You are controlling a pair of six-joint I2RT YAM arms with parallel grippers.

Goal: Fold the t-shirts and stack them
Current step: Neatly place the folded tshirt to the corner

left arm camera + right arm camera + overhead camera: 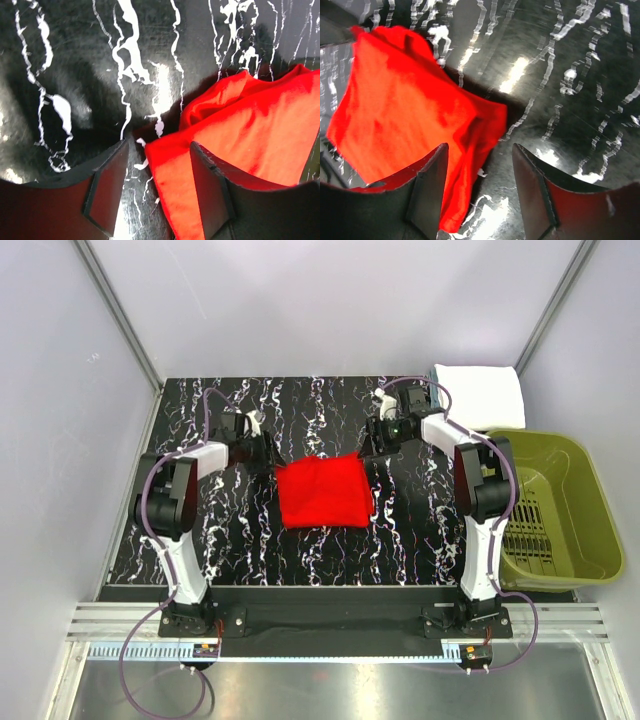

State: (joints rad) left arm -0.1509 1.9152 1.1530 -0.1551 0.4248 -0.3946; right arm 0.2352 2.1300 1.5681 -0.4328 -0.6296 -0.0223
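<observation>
Only the overhead view takes in the whole layout. A bright red cloth t-shirt [322, 490], folded into a rough square, lies flat on the black tabletop veined with white [400, 540]. A folded white cloth t-shirt [480, 395] sits well apart from the red one, toward the far right corner. An olive-green plastic basket with slotted walls [555, 510] stands to the right of the red shirt, past the table's edge.

The left wrist view shows what the overhead cannot. The left gripper [159, 160] has its dark, flat-padded jaws standing well apart over the red shirt's far left corner. One finger is above bare tabletop and the other above the cloth, and nothing is pinched between them. The fabric there rises in soft rumpled folds, and small white veins of the tabletop peek out at its edge.

The right wrist view does the same for the red shirt's far right corner. The right gripper [480, 160] is also spread wide, the layered corner lying loose on the table beneath the gap.

In both wrist views the lower parts of the fingers are cut off by the frame, and most of the red shirt runs out of sight. From overhead the claws are small and dark against the patterned top, so their gaps are hard to make out. The tabletop is glossy, throwing bright glare patches near the shirt.
</observation>
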